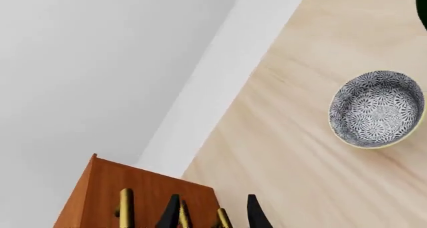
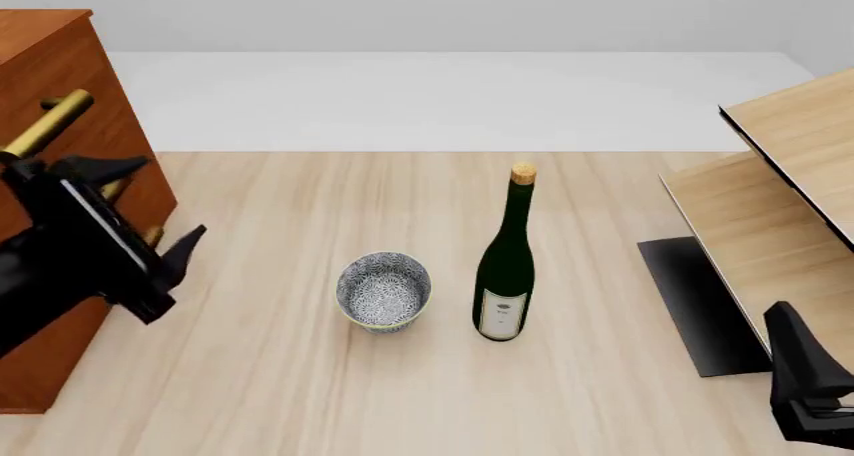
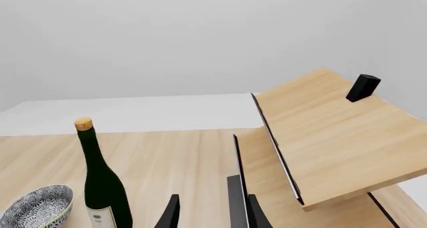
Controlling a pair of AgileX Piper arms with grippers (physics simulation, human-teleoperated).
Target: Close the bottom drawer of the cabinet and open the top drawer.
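The reddish-brown cabinet (image 2: 118, 106) stands at the table's left edge, its drawer fronts facing right. The top drawer's brass handle (image 2: 48, 123) shows clearly. Short bits of the middle handle (image 2: 115, 189) and the bottom drawer's handle (image 2: 154, 234) show behind my left gripper (image 2: 140, 204). That gripper is open right at the drawer fronts, its fingers spanning these two lower handles. In the left wrist view the left gripper (image 1: 212, 214) is open, with all three handles at the cabinet (image 1: 143, 193). I cannot tell how far any drawer is pulled out. My right gripper (image 3: 212, 215) is open and empty.
A patterned bowl (image 2: 383, 290) and a dark green wine bottle (image 2: 506, 261) stand mid-table. A pale wooden shelf unit (image 2: 787, 206) with a black base stands at the right, beside the right gripper (image 2: 805, 381). The bowl also shows in the left wrist view (image 1: 377, 109).
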